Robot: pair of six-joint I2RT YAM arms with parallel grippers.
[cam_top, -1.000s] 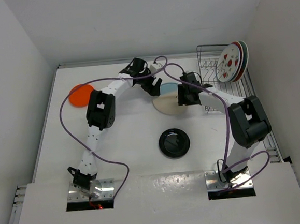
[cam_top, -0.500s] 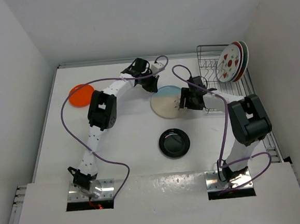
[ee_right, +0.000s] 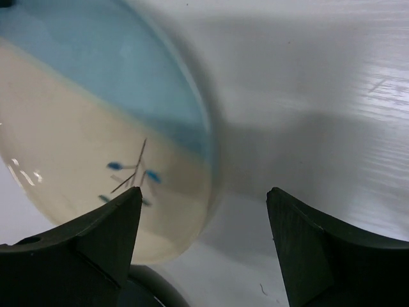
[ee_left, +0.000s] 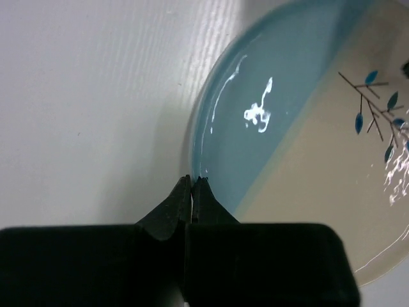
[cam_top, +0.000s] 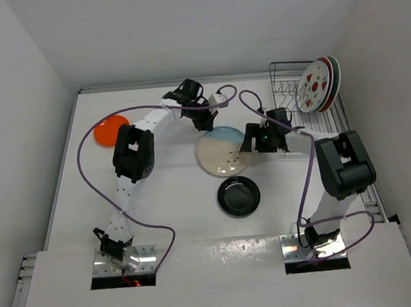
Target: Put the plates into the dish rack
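Observation:
The cream-and-blue plate (cam_top: 223, 152) (ee_left: 307, 160) (ee_right: 96, 128) hangs face up just above the table centre and casts a wide shadow. My left gripper (cam_top: 208, 125) (ee_left: 192, 180) is shut on its far blue rim, one finger on each side of the edge. My right gripper (cam_top: 250, 144) (ee_right: 204, 190) stands open at the plate's right rim, touching nothing. The dish rack (cam_top: 285, 83) stands at the back right. In it lean the watermelon plate (cam_top: 314, 84) and a red one (cam_top: 335, 78). The small black plate (cam_top: 239, 196) (ee_right: 150, 289) and the orange plate (cam_top: 111, 130) lie flat.
Purple cables loop over both arms above the table. The rack's wire frame (cam_top: 340, 125) runs along the right wall. The black plate lies just near of the held plate, partly under its edge in the right wrist view.
The left gripper has shut on the plate's rim. The right gripper has opened, let go of the plate and sunk a little. The plate has swung nearer and lies flatter.

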